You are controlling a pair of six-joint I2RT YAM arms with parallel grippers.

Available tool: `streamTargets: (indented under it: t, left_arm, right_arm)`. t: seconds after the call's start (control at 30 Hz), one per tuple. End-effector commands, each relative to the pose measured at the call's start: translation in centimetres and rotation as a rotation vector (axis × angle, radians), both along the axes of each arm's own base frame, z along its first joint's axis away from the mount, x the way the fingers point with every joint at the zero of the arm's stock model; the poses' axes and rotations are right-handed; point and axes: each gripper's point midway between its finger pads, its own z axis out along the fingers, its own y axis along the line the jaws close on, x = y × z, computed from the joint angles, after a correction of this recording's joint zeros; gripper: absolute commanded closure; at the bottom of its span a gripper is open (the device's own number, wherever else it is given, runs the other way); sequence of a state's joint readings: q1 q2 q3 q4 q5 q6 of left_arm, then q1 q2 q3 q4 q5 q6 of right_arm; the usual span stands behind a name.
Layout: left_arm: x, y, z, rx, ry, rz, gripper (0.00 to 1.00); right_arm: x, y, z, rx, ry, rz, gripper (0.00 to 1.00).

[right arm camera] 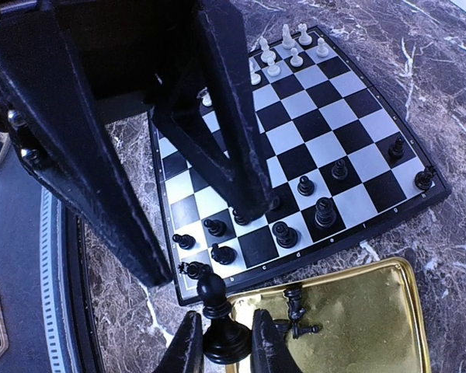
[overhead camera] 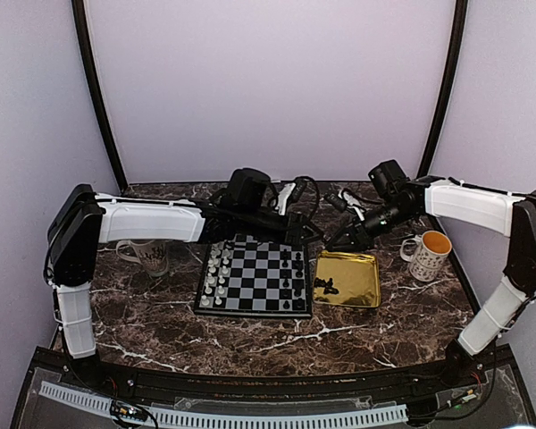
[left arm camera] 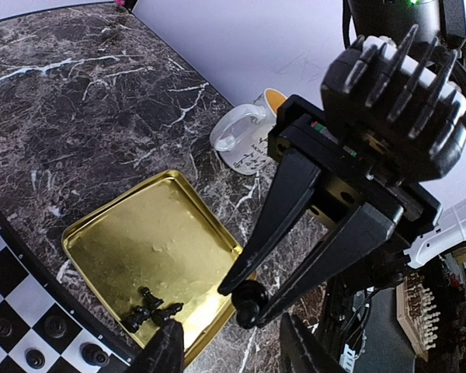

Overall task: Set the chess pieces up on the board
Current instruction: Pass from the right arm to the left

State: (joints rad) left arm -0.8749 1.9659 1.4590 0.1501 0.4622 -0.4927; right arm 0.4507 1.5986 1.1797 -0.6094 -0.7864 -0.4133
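Note:
The board [overhead camera: 250, 279] lies mid-table, with pale pieces [overhead camera: 216, 271] along its left side and black pieces [overhead camera: 297, 275] along its right. It also shows in the right wrist view [right arm camera: 326, 124]. My right gripper [right arm camera: 221, 346] is shut on a black bishop-like piece [right arm camera: 216, 322], held tilted over the gap between the board's corner and the gold tray [right arm camera: 373, 326]. The left wrist view shows this piece [left arm camera: 248, 301] too. My left gripper [left arm camera: 233, 353] is open and empty, over the board's far right corner. Three black pieces [left arm camera: 151, 311] lie in the tray.
A white mug [overhead camera: 147, 255] stands left of the board. A white mug with an orange inside [overhead camera: 426, 255] stands right of the gold tray [overhead camera: 362, 284]. The two grippers are very close together above the board's far right corner. Cables lie at the back.

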Motion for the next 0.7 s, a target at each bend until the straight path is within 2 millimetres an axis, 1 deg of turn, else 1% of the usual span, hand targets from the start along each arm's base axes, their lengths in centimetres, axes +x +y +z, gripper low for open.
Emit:
streamTargets:
  t: [0.0,0.17,0.37,0.47,0.67]
  left_arm:
    - [-0.7,-1.6,3.0,-0.108,0.008,-0.060,0.57]
    - [-1.3,-1.9,2.8,-0.120,0.023,-0.090,0.60]
    - [-1.2,-2.1,2.1,-0.115,0.039,-0.087,0.64]
    - [-1.1,-2.3,1.9,-0.118,0.040,-0.087,0.67]
    - [-1.2,-2.7,1.7,-0.133,0.054,-0.102,0.76]
  right_arm:
    - [-0.1,0.4,1.2,0.029,-0.037,0.013,0.86]
    - [0.0,0.5,1.1,0.023,-0.035,0.008,0.86]
    - [-0.2,0.5,1.7,0.037,-0.042,0.016,0.86]
    - [-0.3,0.5,1.8,0.040,-0.042,0.019,0.86]
    - [-0.3,0.5,1.8,0.038,-0.043,0.020,0.86]
